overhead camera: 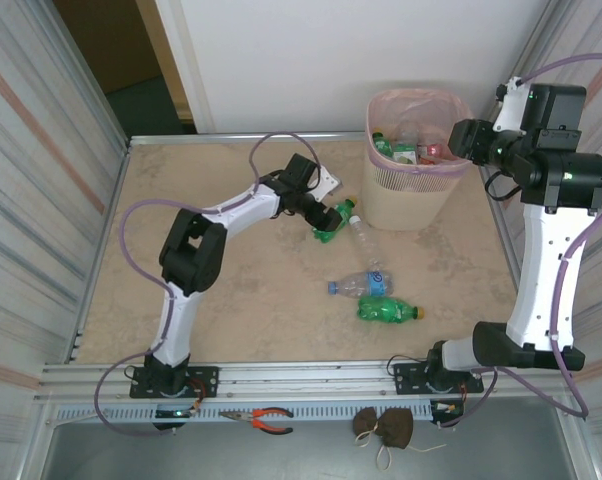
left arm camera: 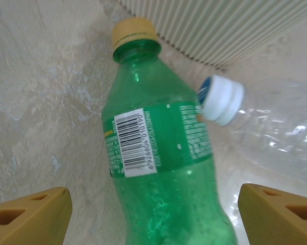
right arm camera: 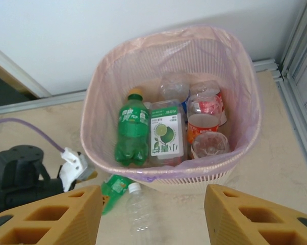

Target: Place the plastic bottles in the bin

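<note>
Four bottles lie on the table (overhead camera: pixel 251 300) outside the bin (overhead camera: pixel 411 200). One is the green bottle (left arm camera: pixel 158 168) framed by the left gripper (left arm camera: pixel 153 217). Against its shoulder rests a clear white-capped bottle (left arm camera: pixel 276 138). Nearer the arm bases are a blue-labelled clear bottle (overhead camera: pixel 361 285) and a second green bottle (overhead camera: pixel 386 311).

The left jaws stand wide apart, one yellow finger (left arm camera: pixel 28 217) on each side of the green body and neither touching it, so the step in hand looks like the grasp. To do it well, I would close across the labelled middle (the widest, stiffest part) rather than the tapering neck. I would also squeeze gently, since thin plastic is likely to buckle and squirt out. The white cap sits just beside the right-hand finger's path, so a slight shift away from it should avoid pinching both bottles.

The right gripper (right arm camera: pixel 151 214) hangs above the bin — jaws parted, nothing between them — looking down on the bottles already inside. The lift must clear the rim and probably that arm too.
</note>
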Controlling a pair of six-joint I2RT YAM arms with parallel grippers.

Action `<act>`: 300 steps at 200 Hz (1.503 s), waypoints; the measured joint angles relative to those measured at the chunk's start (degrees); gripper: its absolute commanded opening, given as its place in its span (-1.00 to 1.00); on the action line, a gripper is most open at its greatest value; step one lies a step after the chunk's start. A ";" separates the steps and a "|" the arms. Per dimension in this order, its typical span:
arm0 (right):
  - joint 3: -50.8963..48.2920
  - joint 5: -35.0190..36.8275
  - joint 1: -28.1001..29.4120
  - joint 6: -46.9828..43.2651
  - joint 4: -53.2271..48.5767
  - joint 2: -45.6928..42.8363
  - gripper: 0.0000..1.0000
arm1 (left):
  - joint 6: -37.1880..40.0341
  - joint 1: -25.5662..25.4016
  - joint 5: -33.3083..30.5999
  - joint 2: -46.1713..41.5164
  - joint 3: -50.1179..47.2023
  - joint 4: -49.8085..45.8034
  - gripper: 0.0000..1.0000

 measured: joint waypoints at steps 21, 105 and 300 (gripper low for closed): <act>-1.07 -0.02 0.00 0.00 -0.02 -0.55 0.08 | 0.02 -0.46 -1.29 2.27 1.60 -2.03 0.65; -3.89 -0.42 0.00 0.00 0.22 -1.92 0.06 | 0.15 -1.25 -2.99 4.76 2.43 -5.44 0.20; -25.66 -15.89 6.86 17.75 23.45 -11.87 0.10 | -7.80 2.34 10.19 -34.38 -24.39 12.44 0.05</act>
